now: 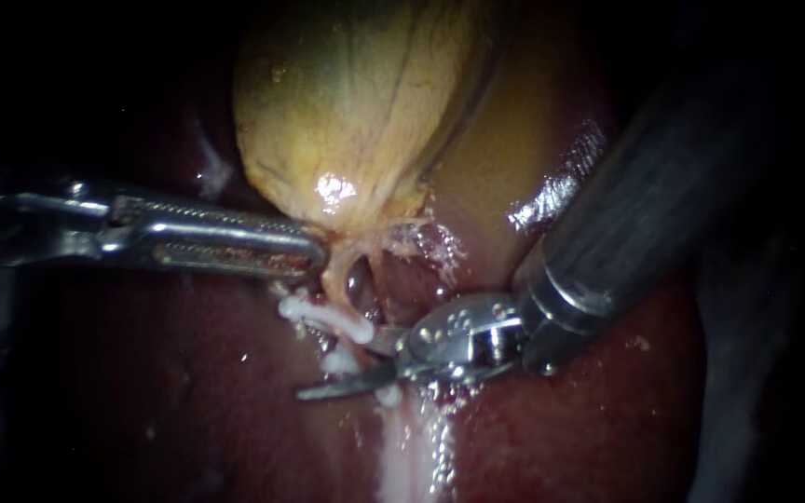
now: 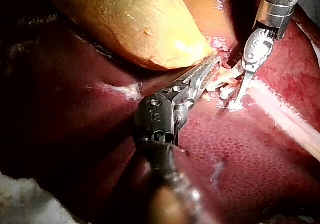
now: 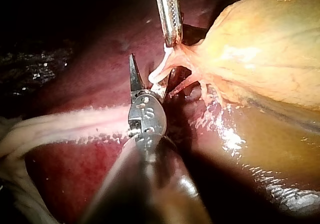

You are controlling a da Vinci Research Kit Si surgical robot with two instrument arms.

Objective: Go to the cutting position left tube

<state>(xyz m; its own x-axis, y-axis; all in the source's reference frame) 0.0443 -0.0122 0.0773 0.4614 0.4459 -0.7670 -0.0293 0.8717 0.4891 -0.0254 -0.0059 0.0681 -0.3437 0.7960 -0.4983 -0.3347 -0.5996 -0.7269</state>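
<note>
Gallbladder (image 1: 356,112), pale yellow, occupies the upper centre of the endoscope view, rests on the dark red liver (image 1: 170,410) and tapers downward to a narrow neck. Left instrument (image 1: 317,253) enters level from the left edge. Its long ridged jaws are closed onto the gallbladder's neck, with tissue clamped between them from both sides. The right wrist view shows that tissue drawn to a point at their tip. Left tube (image 1: 335,287) descends from the neck just beside those jaw tips, and a dark gap separates it from a second strand on its right. White clips (image 1: 328,317) sit across the tube just below the left instrument. Right instrument (image 1: 347,365) comes in from the upper right, its thick shaft filling that quarter of the view. Its jaws are two narrow blades, parted and gripping nothing. The right wrist view shows the tube lying between the spread blades; whether either blade touches it cannot be told. In the endoscope view the lower blade lies over the liver under the clips, its point reaching past the tube to the left. Pale band of tissue (image 1: 412,456) runs from the clipped region to the lower edge. Clearance: the two instruments' tips are near but apart, with the clips between them. Bare liver lies open to the lower left and lower right of the blades. The view's outer edges are dark and cannot be assessed.
</note>
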